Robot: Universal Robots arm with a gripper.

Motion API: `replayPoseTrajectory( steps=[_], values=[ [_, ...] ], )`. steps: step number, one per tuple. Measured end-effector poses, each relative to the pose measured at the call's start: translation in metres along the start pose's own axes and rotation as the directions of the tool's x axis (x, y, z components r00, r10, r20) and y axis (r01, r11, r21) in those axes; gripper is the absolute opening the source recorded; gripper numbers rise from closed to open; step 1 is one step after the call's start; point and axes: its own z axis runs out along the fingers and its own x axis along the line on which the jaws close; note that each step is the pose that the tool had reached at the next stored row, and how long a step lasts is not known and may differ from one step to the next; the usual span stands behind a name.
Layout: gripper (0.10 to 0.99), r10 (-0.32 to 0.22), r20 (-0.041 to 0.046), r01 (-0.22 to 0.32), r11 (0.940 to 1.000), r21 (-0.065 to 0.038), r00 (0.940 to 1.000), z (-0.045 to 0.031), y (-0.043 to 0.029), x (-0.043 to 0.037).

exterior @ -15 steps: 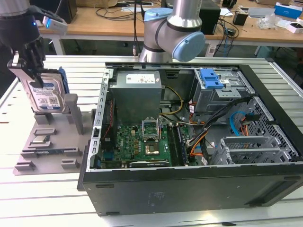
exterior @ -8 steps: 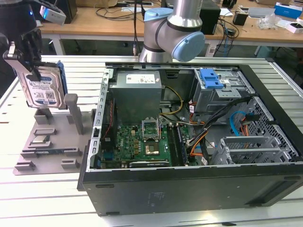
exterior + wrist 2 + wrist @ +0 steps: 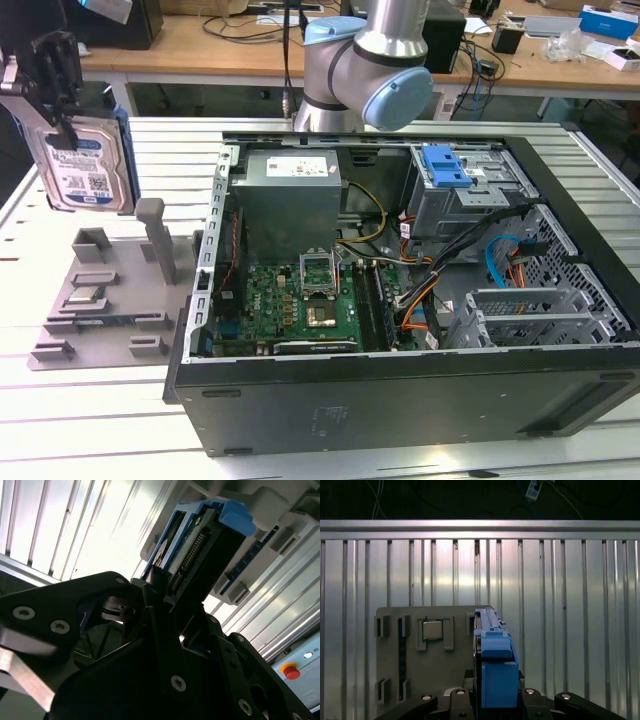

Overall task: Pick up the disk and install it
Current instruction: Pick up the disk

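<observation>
Tool (image 3: 62, 128) at the exterior view's far left, pressed onto the disk (image 3: 88, 172) from both sides and pinching it by its upper end. The disk hangs upright, label face toward the exterior camera, blue rail visible along its edge. It sits above the grey holder tray (image 3: 100, 300), which lies on the slatted metal surface (image 3: 100, 430), and looks clear of the tray's upright posts, though whether its lower edge touches anything behind them cannot be told. In the first wrist view the disk shows edge-on, its blue rail between the dark tool links. Below it is the tray, with a small square processor chip (image 3: 433, 629) seated in one pocket. The open computer case (image 3: 400, 400) stands just beside the tray toward the exterior view's right. Its drive cage with the blue latch (image 3: 445, 165) is in the far corner, well apart from the disk. The arm (image 3: 370, 60) rises behind the case. Judgement: the pick-up part reads as done, since the disk is gripped and off its holder. The install part is not yet done, because the disk is outside the case and nowhere near the cage.
</observation>
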Motion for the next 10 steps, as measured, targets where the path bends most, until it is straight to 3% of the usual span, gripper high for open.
replayPoseTrajectory(
  steps=[10],
  values=[
    [0.365,0.000,0.0000,0.000,1.0000,0.000,1.0000,-0.0194,0.0010,-0.0095]
  ],
)
